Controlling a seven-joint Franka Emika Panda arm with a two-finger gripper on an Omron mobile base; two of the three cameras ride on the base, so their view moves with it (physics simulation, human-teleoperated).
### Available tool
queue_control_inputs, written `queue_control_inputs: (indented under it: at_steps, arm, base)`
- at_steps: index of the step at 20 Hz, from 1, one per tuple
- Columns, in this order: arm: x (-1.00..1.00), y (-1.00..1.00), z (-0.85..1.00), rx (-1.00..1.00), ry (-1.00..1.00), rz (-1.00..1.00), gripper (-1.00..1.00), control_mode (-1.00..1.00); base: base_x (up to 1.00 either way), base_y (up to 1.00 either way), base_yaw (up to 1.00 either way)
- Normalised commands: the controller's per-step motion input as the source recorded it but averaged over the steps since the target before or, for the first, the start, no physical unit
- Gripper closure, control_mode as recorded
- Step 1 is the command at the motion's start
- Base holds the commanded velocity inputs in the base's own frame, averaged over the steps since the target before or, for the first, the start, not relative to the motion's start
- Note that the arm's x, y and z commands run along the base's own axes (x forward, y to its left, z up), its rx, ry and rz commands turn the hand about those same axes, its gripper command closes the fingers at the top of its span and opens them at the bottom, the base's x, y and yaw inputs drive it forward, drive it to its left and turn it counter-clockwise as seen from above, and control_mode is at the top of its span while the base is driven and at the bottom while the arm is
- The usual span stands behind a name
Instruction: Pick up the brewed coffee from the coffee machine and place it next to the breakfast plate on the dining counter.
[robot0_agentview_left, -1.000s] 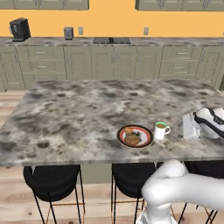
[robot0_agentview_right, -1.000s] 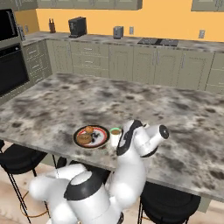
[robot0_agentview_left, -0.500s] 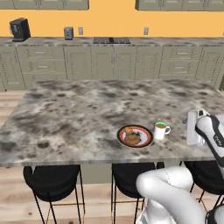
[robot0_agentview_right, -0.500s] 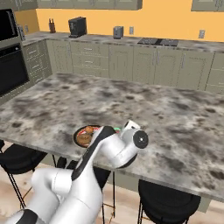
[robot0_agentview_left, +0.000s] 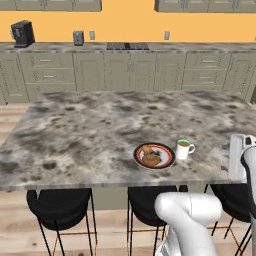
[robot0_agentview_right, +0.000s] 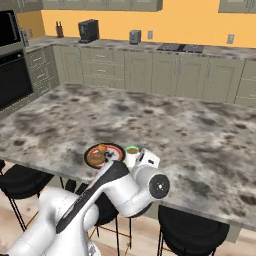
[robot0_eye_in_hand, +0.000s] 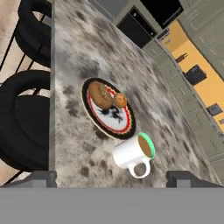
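One small white mug with a green rim (robot0_agentview_left: 183, 149), one round red-rimmed plate (robot0_agentview_left: 154, 155), two brown pastry pieces (robot0_eye_in_hand: 106, 97) on it, one boxy black coffee machine (robot0_agentview_left: 22, 33), and three round black stools (robot0_agentview_left: 59, 207), perhaps more hidden.

The surface (robot0_agentview_left: 90, 130) is bare across its far and left areas, giving open passage. Near the front edge, the breakfast plate (robot0_agentview_left: 154, 155) and the brewed coffee (robot0_agentview_left: 184, 149) stand just beside each other. Black stools (robot0_agentview_left: 59, 209) occupy the space below the front edge.
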Motion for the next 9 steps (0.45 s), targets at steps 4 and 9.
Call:
queue_control_inputs:
  at_steps: [4,9]
  arm:
    - [-0.45,-0.59,0.0,0.05,-0.02,0.01,-1.0,-1.0]
    - [-0.08,-0.85,0.0,0.16,0.0,0.0,-1.0,-1.0]
  base:
    - [0.0,0.0,0.0]
    - [0.0,0.0,0.0]
